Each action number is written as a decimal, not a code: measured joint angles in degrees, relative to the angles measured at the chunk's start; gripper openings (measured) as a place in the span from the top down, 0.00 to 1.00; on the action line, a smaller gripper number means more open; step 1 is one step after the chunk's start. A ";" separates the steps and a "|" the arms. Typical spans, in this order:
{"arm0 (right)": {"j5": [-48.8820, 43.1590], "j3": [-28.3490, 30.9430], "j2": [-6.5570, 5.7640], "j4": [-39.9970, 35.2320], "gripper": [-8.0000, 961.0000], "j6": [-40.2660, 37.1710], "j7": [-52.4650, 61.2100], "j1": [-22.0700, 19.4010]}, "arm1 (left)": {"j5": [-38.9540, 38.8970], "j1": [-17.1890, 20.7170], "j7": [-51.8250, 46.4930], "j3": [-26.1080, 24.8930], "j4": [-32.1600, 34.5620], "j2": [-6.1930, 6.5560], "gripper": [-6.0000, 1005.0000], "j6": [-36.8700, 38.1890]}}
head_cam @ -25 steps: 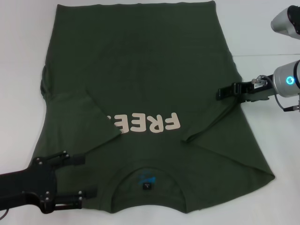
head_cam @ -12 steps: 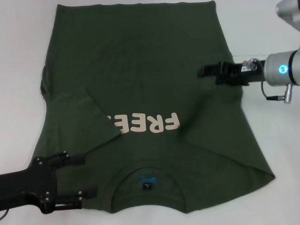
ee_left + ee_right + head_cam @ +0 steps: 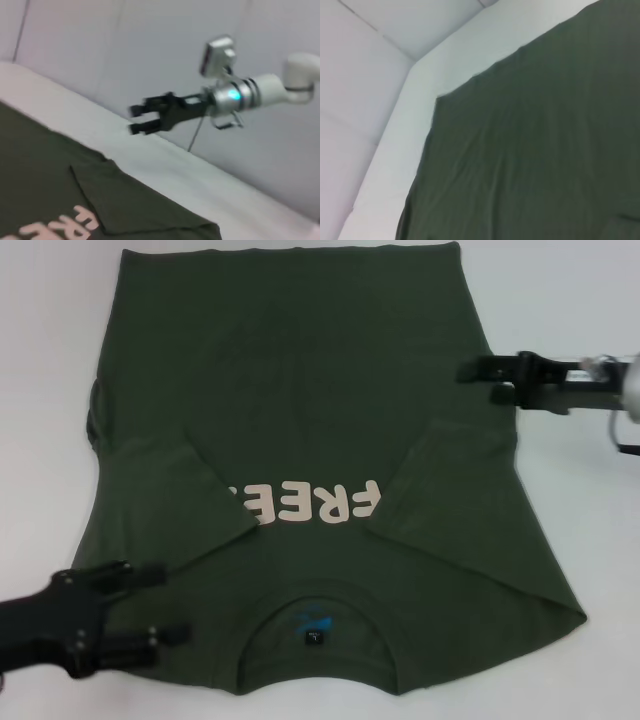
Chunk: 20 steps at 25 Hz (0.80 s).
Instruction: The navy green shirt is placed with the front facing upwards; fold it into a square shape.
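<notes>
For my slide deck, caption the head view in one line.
Green shirt lies with both sleeves folded inward; open left end effector and open right end effector flank it.

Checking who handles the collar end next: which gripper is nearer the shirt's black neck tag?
Left. The left gripper sits over the shoulder area beside the neck tag; the right gripper hangs over the shirt's far side edge.

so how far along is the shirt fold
Partway. Both sleeves of the navy green shirt already lie folded in over the chest, the left one covering the end of the lettering. Nothing is held now: the right pincer hangs open at the shirt's right edge, the left pincer open near the collar. The body folds into a square remain.
</notes>
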 joint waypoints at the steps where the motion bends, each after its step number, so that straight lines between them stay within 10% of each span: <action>1: -0.02 0.26 -0.92 -0.26 0.20 -2.39 0.04 -0.46 | 0.07 -0.36 -3.50 -0.64 0.12 0.59 0.09 0.48; 5: -0.15 1.12 -5.62 -0.76 0.20 -13.51 0.49 -3.23 | 2.20 -2.18 -18.24 -6.21 0.59 3.46 0.10 1.95; 10: -0.28 4.00 -8.45 -2.51 0.20 -22.52 0.50 -8.51 | 13.07 -5.62 -34.54 -11.88 2.95 6.48 0.10 1.54; 20: -0.61 4.93 -8.86 -4.51 0.20 -25.05 -1.78 -15.76 | 31.42 -12.23 -54.62 -9.13 5.04 8.70 0.10 -4.40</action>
